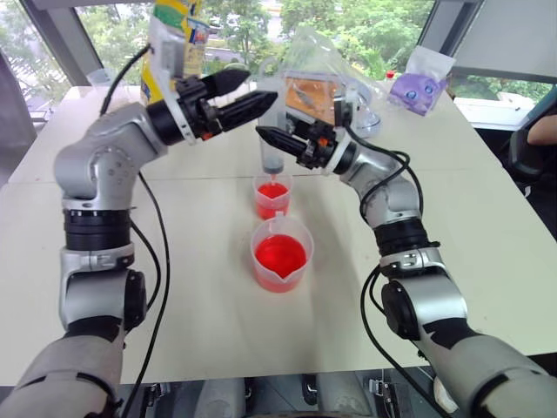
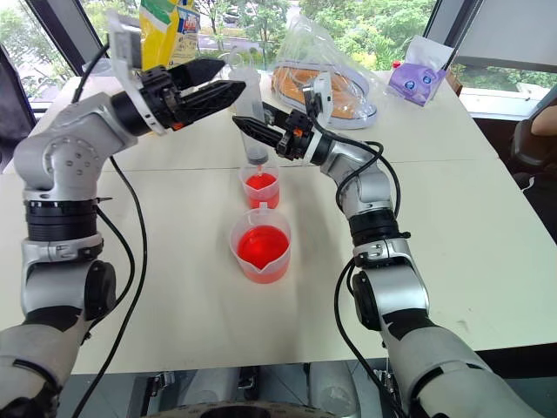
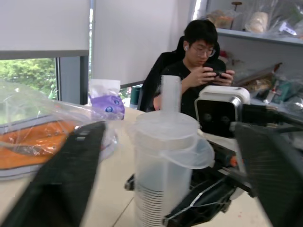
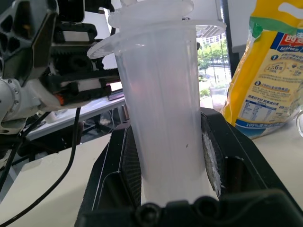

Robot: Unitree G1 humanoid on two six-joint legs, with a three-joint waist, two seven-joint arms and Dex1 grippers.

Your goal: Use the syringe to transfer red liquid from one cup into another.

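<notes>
Left arm: raised from the near left, forearm angled inward over the surface. Left gripper [image 1: 248,94]: fingers spread wide, holding nothing, pointing toward the top of the syringe; in the left wrist view the two dark fingers [image 3: 61,175] flank the plunger head without touching it.

Yellow bag [image 1: 174,35]: stands at the far left of the surface, behind the left gripper.

Syringe [image 1: 271,144]: upright at centre, clear barrel, dark plunger seal low in the barrel, plunger pushed in, orange-red tip pointing down into the small cup.

Small cup [image 1: 272,197]: narrow, clear, directly under the syringe tip, holding red liquid [image 1: 271,193].

Beaker [image 1: 281,253]: wider, spouted, translucent, just in front of the small cup and nearer the robot, apart from it; also holds red liquid.

Right arm: reaches from the near right, elbow bent, forearm pointing left. Right gripper [image 1: 277,139]: fingers closed on the syringe barrel, one on each side as the right wrist view shows.

Clear plastic package with orange contents [image 1: 318,91]: lies at the far centre-right of the surface.

Purple pouch [image 1: 416,87]: far right of the surface.

Surface [image 1: 218,322]: pale, smooth table made of joined panels.

Room: large windows behind with green trees outside. A seated person [image 3: 201,71] in dark clothing holds a device with both hands beyond the surface.
</notes>
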